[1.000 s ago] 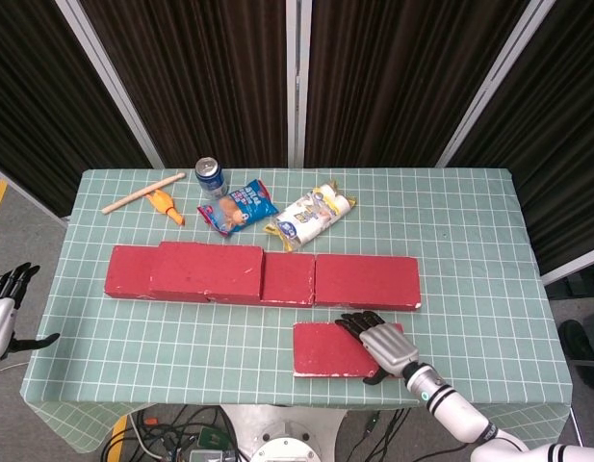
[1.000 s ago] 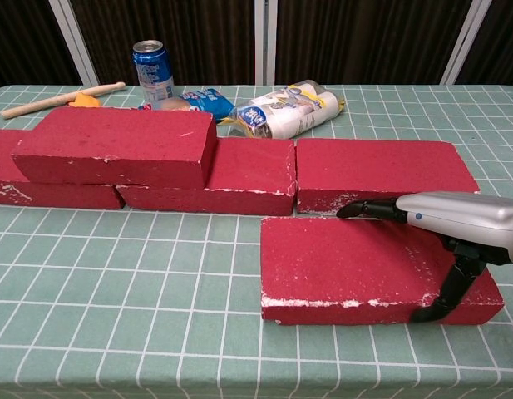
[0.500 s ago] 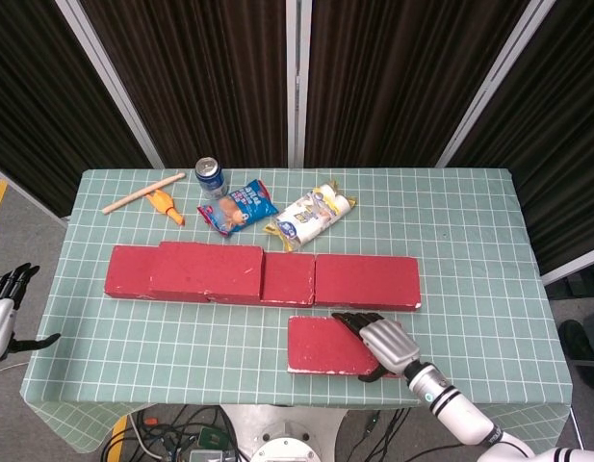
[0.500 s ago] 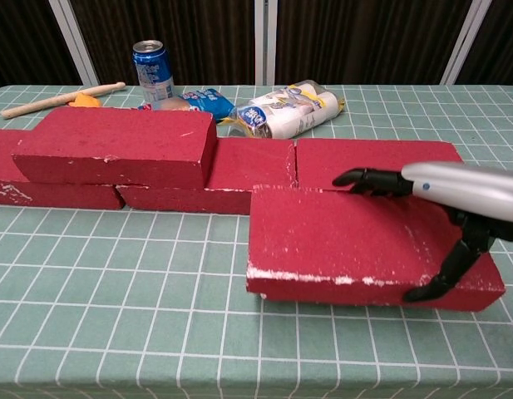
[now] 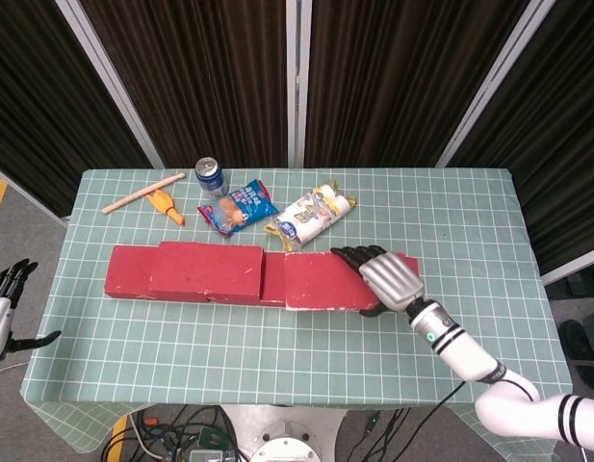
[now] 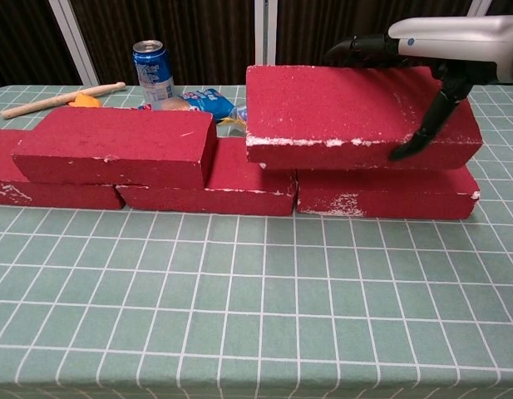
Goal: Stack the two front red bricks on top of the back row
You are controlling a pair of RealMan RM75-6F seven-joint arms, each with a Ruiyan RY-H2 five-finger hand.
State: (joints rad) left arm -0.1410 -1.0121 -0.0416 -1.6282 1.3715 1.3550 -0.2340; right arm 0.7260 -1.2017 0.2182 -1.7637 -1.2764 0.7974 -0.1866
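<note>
A rectangular red brick (image 6: 356, 116) is held by the right hand (image 5: 387, 277), with the dark fingers (image 6: 368, 47) laid over its far top edge and the thumb braced against its near face, so that the block is clamped across its width. It is carried at the height of a second layer, above the back row of red bricks (image 6: 381, 190) that lies under the fingers. It hangs just clear of that row, and a thin shadow gap is suggested in the chest view. The grip is taken at the brick's right end, probably so that the left end can be steered towards the other stacked red brick (image 6: 115, 145) well to the left of the fingers. The left hand (image 5: 0, 306) is kept off the bench (image 5: 277, 356) at the far left, its fingers spread and nothing held.
</note>
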